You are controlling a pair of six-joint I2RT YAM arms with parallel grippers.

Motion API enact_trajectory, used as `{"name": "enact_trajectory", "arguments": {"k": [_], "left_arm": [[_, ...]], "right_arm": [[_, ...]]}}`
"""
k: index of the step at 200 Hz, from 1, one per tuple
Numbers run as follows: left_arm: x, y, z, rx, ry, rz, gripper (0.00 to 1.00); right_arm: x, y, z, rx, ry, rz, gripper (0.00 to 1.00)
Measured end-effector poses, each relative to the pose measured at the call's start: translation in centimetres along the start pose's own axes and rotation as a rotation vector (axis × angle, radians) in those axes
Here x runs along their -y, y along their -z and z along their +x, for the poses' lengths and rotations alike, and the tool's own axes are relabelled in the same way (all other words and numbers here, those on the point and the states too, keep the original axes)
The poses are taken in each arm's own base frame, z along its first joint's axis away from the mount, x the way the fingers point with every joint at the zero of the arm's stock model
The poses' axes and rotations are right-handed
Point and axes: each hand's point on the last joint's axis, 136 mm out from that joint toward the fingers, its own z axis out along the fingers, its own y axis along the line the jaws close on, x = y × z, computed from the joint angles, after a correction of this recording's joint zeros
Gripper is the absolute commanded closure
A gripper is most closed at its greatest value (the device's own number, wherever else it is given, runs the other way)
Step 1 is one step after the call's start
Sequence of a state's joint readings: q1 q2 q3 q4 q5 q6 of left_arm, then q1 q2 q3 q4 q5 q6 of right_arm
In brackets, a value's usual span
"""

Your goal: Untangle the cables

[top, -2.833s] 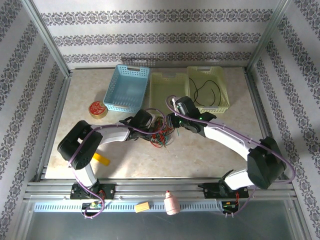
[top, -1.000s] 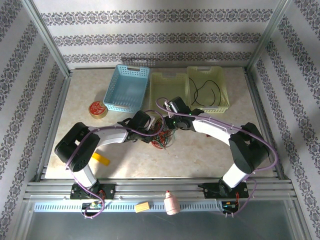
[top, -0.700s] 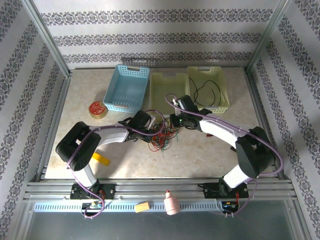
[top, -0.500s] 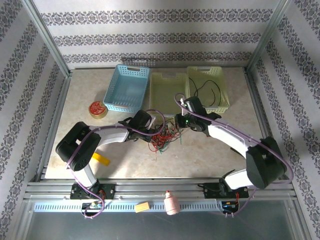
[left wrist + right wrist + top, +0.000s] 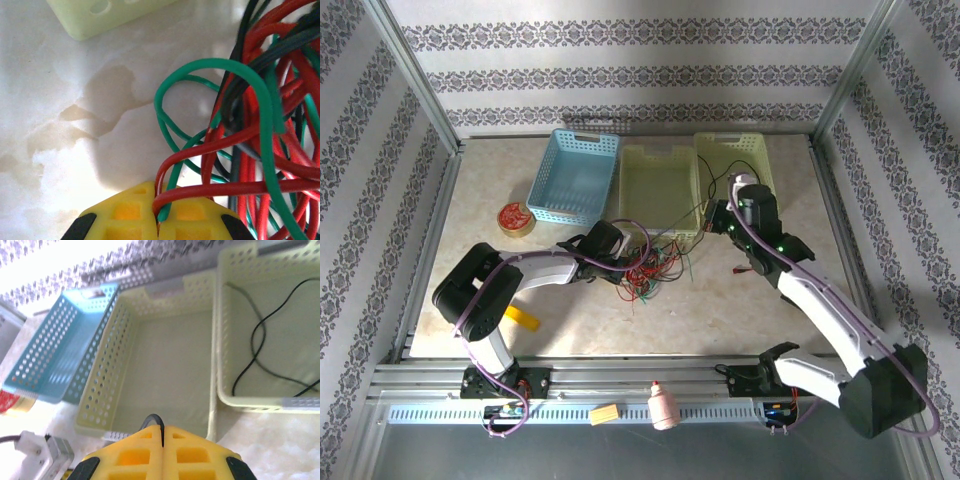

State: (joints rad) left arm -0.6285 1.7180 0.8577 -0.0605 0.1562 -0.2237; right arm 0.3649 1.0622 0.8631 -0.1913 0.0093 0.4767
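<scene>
Top external: one strand stretched from the knot
Left claw [image 5: 157,222] pinches the cables [image 5: 645,268] mid-surface as anchor; right claw [image 5: 161,432], at their 2 o'clock, clamps a dark cable [image 5: 153,418] taut

In the top view, three baskets are lined up across the upper centre: the left basket [image 5: 542,175], the middle basket [image 5: 660,150] and the right basket [image 5: 770,180]. A single cable [image 5: 735,190] lies in the right one. A tape roll [image 5: 514,217] is set left of the row. The tangled cables [image 5: 645,265] are heaped just below the middle basket.

Baskets [image 5: 658,150] line the far side, cables [image 5: 645,265] tangled mid-table, bare tabletop [image 5: 720,310] front right.
</scene>
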Motion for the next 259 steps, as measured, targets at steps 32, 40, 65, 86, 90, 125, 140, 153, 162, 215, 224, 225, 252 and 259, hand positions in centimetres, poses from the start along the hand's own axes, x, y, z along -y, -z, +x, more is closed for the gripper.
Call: {"name": "enact_trajectory", "arguments": {"k": [32,40,65,86,90,125,140,153,162,215,224,225,252,259], "left_arm": [[0.0,0.0,0.0,0.001,0.000,0.000,1.00],[0.0,0.0,0.0,0.001,0.000,0.000,1.00],[0.0,0.0,-0.1,0.003,-0.001,0.001,1.00],[0.1,0.0,-0.2,0.010,-0.001,0.002,1.00],[0.1,0.0,-0.3,0.011,-0.001,0.003,1.00],[-0.2,-0.1,0.1,0.005,0.000,-0.008,1.00],[-0.2,-0.1,0.1,0.005,0.000,-0.008,1.00],[-0.2,-0.1,0.1,0.005,0.000,-0.009,1.00],[-0.2,-0.1,0.1,0.005,-0.001,-0.009,1.00],[-0.2,-0.1,0.1,0.005,-0.008,-0.008,1.00],[-0.2,-0.1,0.1,0.005,-0.010,-0.007,1.00],[-0.2,-0.1,0.1,0.005,-0.011,-0.007,1.00],[-0.2,-0.1,0.1,0.005,-0.012,-0.007,1.00],[-0.2,-0.1,0.1,0.005,-0.012,-0.007,1.00]], "right_arm": [[1.3,3.0,-3.1,0.143,-0.013,0.062,1.00],[1.7,3.7,-3.8,0.177,-0.017,0.081,1.00],[3.5,6.0,-5.7,0.267,-0.034,0.152,1.00],[5.0,7.6,-6.9,0.329,-0.056,0.208,1.00],[5.3,7.8,-7.1,0.341,-0.059,0.221,1.00],[7.3,11.3,-10.0,0.492,-0.100,0.319,1.00],[7.8,12.8,-11.0,0.547,-0.116,0.349,1.00],[8.2,13.7,-11.5,0.579,-0.129,0.370,1.00],[8.5,13.9,-11.8,0.589,-0.133,0.379,1.00],[5.9,6.4,-6.9,0.329,-0.144,0.224,0.95],[4.7,4.1,-3.8,0.221,-0.125,0.185,0.90],[4.6,3.8,-3.3,0.204,-0.123,0.179,0.89],[2.2,-0.9,7.7,-0.140,-0.076,0.092,0.62],[2.3,-1.6,10.3,-0.220,-0.077,0.090,0.56]]}}
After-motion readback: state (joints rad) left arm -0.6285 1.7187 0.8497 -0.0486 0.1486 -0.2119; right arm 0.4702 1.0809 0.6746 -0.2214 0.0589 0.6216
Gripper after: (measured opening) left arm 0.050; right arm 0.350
